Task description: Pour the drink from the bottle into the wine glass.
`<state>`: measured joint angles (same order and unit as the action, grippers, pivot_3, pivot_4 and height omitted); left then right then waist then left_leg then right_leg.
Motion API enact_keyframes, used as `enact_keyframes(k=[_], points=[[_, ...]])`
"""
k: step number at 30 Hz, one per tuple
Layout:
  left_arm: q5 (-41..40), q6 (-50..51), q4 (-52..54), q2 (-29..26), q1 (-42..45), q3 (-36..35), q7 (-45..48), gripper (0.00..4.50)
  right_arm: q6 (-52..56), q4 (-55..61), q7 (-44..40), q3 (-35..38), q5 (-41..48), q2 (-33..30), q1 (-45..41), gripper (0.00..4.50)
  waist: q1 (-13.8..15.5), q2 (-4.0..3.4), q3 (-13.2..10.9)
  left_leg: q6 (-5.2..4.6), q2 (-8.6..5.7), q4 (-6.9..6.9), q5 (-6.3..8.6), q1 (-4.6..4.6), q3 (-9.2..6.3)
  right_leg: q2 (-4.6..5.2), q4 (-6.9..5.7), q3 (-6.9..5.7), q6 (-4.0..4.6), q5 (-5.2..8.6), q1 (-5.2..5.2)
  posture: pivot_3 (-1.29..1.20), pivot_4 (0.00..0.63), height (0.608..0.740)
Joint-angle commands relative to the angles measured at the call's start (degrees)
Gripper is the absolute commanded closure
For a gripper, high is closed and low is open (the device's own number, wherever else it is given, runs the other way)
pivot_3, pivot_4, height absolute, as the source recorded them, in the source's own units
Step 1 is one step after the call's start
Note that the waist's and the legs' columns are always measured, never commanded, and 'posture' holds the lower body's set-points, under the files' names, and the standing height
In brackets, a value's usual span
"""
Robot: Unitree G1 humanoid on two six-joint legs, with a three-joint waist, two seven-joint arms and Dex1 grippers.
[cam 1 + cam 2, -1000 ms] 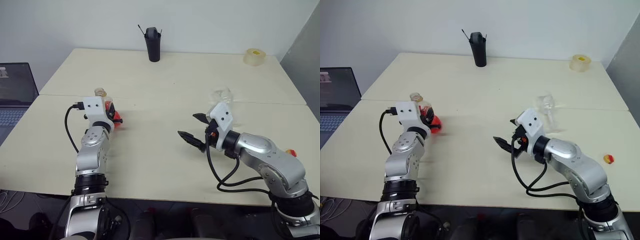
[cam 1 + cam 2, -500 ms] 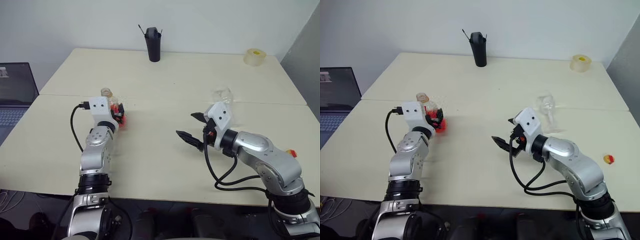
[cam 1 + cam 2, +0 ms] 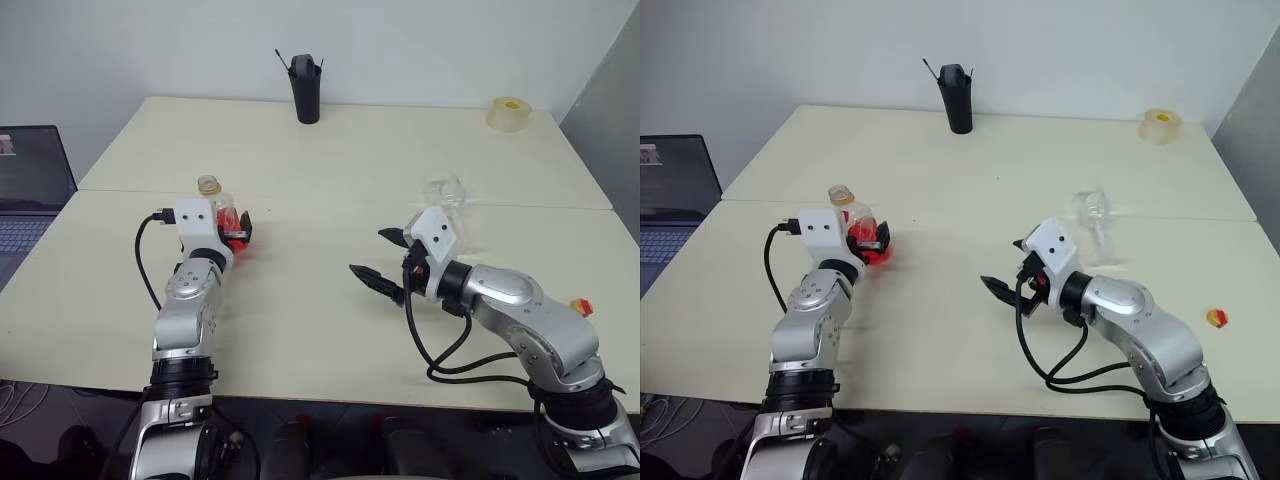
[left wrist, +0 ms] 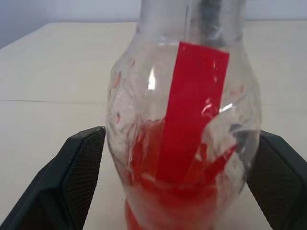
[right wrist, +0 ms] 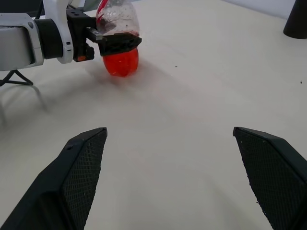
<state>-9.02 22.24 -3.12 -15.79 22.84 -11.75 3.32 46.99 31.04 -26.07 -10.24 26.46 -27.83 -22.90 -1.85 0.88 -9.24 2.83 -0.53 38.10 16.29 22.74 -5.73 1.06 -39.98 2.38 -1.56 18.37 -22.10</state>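
The clear bottle (image 3: 222, 212) stands uncapped on the left of the table, and the red-orange drink (image 5: 121, 62) fills its lower part. My left gripper (image 3: 233, 224) is open, with a black finger (image 4: 72, 177) on either side of the bottle's body. A red strip runs up the bottle (image 4: 192, 120) in the left wrist view. The empty wine glass (image 3: 447, 196) stands upright at the centre right. My right gripper (image 3: 366, 252) hovers open over the table just in front and to the left of the glass, holding nothing.
A tall black cup (image 3: 307, 92) stands at the table's far edge, and a roll of tape (image 3: 510, 113) sits at the far right corner. A small red-and-yellow cap (image 3: 580, 305) lies near the right edge. A laptop (image 3: 30, 190) sits left of the table.
My left gripper, shut on the bottle a second ago, has opened; the bottle now rests between its fingers. My right arm has stayed where it was.
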Motion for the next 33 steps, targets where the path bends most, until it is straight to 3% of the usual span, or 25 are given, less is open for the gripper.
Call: enact_keyframes(k=[1,9,22,29,33], points=[[-0.37,0.55,4.33,-0.57,-1.05,-0.52,0.60,0.02,-0.62,0.92,-0.77,0.48,-0.09,0.27,0.17,0.00,0.05,0.00,0.00,0.00,0.00,0.00,0.00,0.00,-0.01,0.00,0.00,0.00,0.00,0.00,0.00,0.00,0.150,0.740],[-1.63,1.29,7.10,-0.93,-5.26,-0.56,3.61,0.02,-0.73,0.40,-1.55,0.19,-0.30,0.81,-0.27,0.00,-0.01,0.00,0.00,0.00,0.01,-0.01,0.00,-0.01,0.00,0.00,0.00,0.00,0.00,0.00,0.00,0.00,0.150,0.740],[-6.70,-4.16,12.88,-8.32,-16.47,5.21,26.46,0.02,-0.31,0.72,-3.22,1.67,0.17,0.14,0.43,0.00,0.03,0.00,0.00,-0.02,0.01,-0.03,0.01,-0.02,0.00,0.00,0.02,0.01,0.00,0.00,0.01,0.00,0.150,0.740],[-7.73,-3.39,12.34,-8.90,-16.64,4.73,28.01,0.02,-0.81,0.88,-5.60,4.68,0.57,-3.57,2.62,0.00,-0.02,-0.01,0.00,-0.24,0.02,-0.04,0.13,-0.05,0.00,0.00,0.02,0.01,0.00,0.00,0.02,0.00,0.150,0.740],[-8.49,-3.45,13.48,-8.94,-15.74,8.08,32.23,0.02,-0.31,1.11,-6.08,7.14,1.24,-4.93,4.06,0.00,0.04,-0.01,0.00,-0.24,0.03,-0.06,0.13,-0.04,0.00,-0.01,0.02,0.00,0.00,0.00,0.02,0.00,0.150,0.740]])
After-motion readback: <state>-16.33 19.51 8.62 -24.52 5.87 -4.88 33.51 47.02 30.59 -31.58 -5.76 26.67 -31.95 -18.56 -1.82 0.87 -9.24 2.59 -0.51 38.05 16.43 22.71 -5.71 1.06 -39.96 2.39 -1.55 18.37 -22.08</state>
